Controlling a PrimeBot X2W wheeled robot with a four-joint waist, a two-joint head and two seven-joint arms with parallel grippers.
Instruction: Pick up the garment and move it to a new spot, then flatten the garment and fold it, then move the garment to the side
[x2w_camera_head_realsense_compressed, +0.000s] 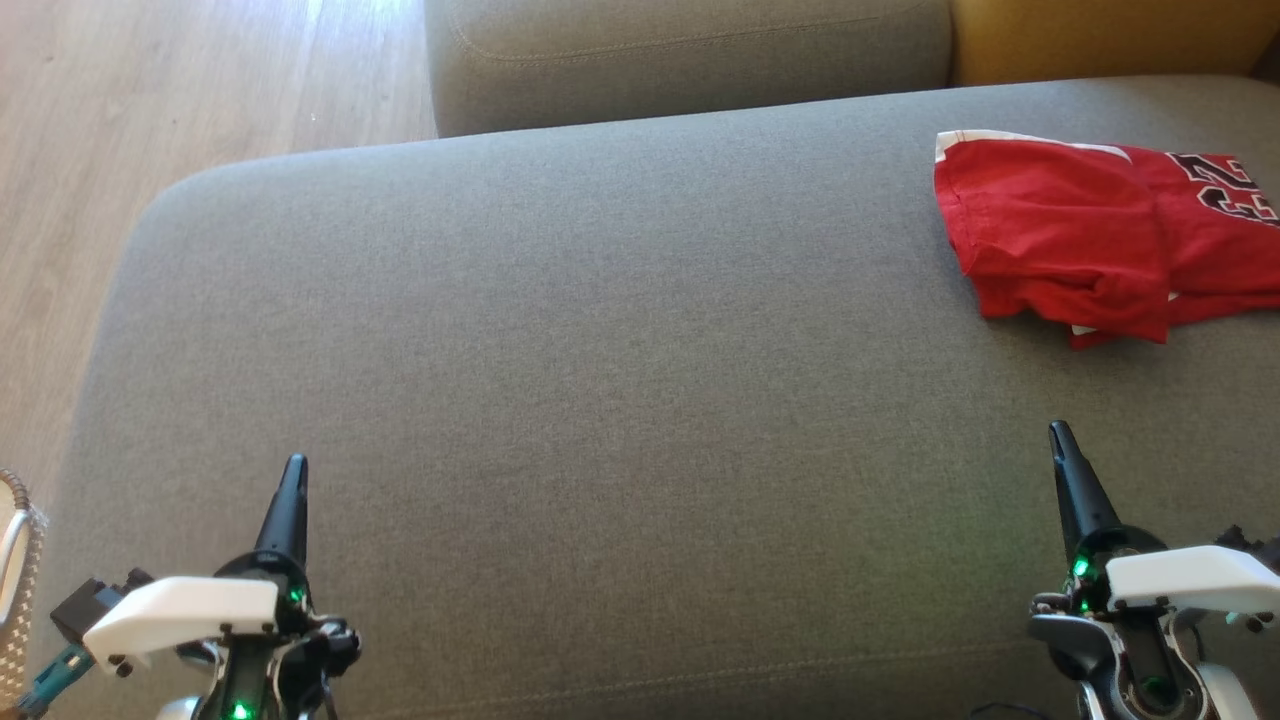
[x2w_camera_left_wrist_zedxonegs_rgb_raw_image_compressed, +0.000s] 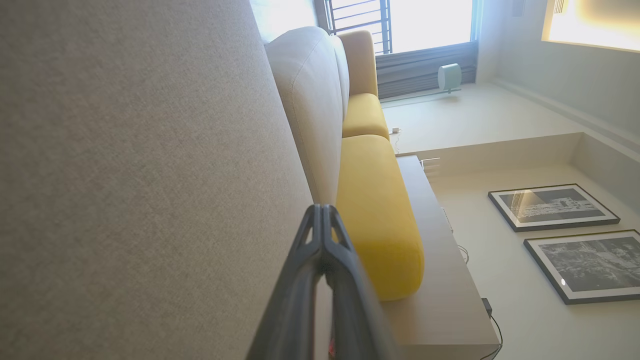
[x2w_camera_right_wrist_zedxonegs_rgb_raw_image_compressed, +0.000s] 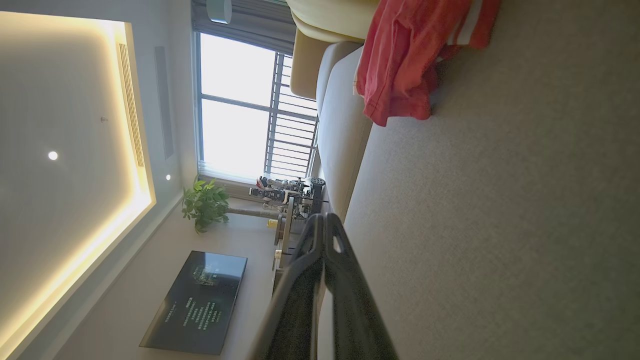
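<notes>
The garment is a red jersey with white trim and black numerals, lying folded at the far right of the grey sofa seat. In the right wrist view the garment shows at the top, well ahead of the fingertips. My left gripper hovers shut over the seat's near left, far from the cloth, its fingers pressed together and holding nothing. My right gripper is shut and empty at the near right, a short way in front of the garment, its fingers meeting at the tips.
A grey back cushion and a yellow cushion border the seat's far side. Wooden floor lies beyond the seat's left edge. A woven basket edge shows at the lower left.
</notes>
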